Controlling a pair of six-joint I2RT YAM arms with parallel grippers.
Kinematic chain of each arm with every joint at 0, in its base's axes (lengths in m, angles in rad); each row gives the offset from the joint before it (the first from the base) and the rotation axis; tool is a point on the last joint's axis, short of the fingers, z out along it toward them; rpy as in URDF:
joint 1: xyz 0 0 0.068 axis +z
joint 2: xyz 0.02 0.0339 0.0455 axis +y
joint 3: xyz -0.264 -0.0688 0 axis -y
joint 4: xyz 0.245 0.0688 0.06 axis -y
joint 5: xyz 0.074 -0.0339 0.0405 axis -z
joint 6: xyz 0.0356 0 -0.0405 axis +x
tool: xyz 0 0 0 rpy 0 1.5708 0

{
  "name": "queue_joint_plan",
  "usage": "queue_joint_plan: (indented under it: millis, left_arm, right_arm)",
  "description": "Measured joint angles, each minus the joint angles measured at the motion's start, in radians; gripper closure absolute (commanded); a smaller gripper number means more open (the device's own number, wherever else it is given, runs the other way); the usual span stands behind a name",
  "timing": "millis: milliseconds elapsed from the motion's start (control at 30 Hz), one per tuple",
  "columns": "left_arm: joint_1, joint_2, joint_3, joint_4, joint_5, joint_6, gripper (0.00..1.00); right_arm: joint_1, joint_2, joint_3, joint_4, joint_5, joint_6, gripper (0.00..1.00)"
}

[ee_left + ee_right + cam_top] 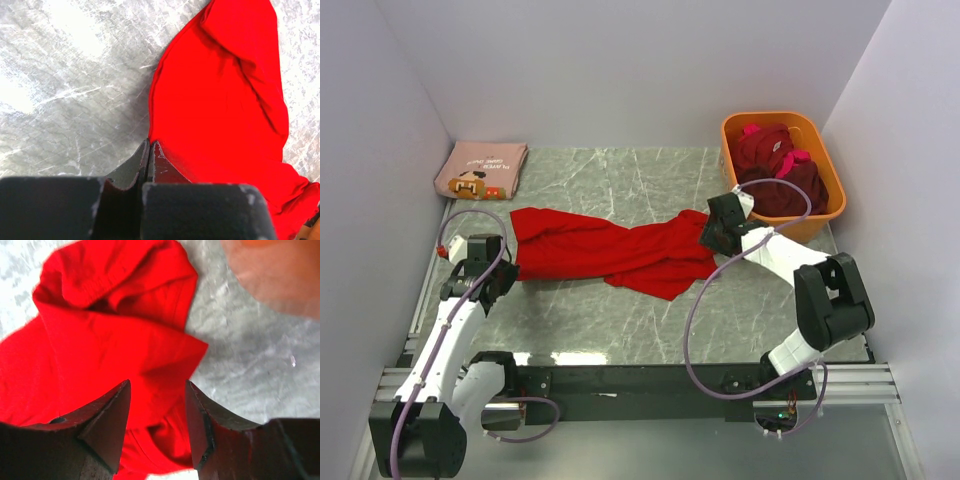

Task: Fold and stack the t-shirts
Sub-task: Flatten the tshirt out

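A bright red t-shirt [610,250] lies crumpled and stretched across the middle of the table. My left gripper [508,268] is at its left end. In the left wrist view its jaws [150,145] are pressed together right at the corner of the red cloth [220,100]. My right gripper [712,240] is at the shirt's right end. In the right wrist view it stands open [157,390] with a fold of red cloth [110,330] between its fingers. A folded dusty-pink tee [480,170] with a cartoon print lies at the back left. Dark maroon tees [775,165] with pink trim fill the tub.
An orange plastic tub [770,117] stands at the back right, just behind my right gripper. White walls close in the table on the left, back and right. The table top [620,320] is grey marble.
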Motion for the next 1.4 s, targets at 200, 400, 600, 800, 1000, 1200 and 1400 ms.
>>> queue_joint_plan:
  millis: [200,400,600,800,1000,1200,1400]
  left_arm:
    - [0.000,0.006,0.000,0.003,0.000,0.000,0.99]
    - [0.000,0.006,0.000,0.006,0.000,0.000,0.99]
    - [0.000,0.006,0.000,0.007,0.002,0.000,0.99]
    - [0.000,-0.002,0.000,0.007,0.002,0.000,0.99]
    - [0.000,-0.024,-0.001,0.010,0.002,0.000,0.99]
    - [0.000,-0.026,-0.003,0.014,0.002,0.000,0.99]
    - [0.000,-0.026,-0.005,0.014,0.002,0.000,0.99]
  right_arm:
    - [0.000,0.045,0.027,0.045,0.013,0.016,0.49]
    - [0.006,0.051,0.025,0.056,0.040,0.024,0.49]
    - [0.072,0.047,0.024,0.022,0.121,0.033,0.49]
    - [0.112,0.051,0.017,-0.040,0.102,0.064,0.49]
    - [0.119,0.074,0.015,-0.044,0.099,0.097,0.49]
    - [0.119,0.091,0.010,-0.034,0.108,0.114,0.51]
    - [0.117,0.100,0.010,0.008,0.122,0.119,0.68]
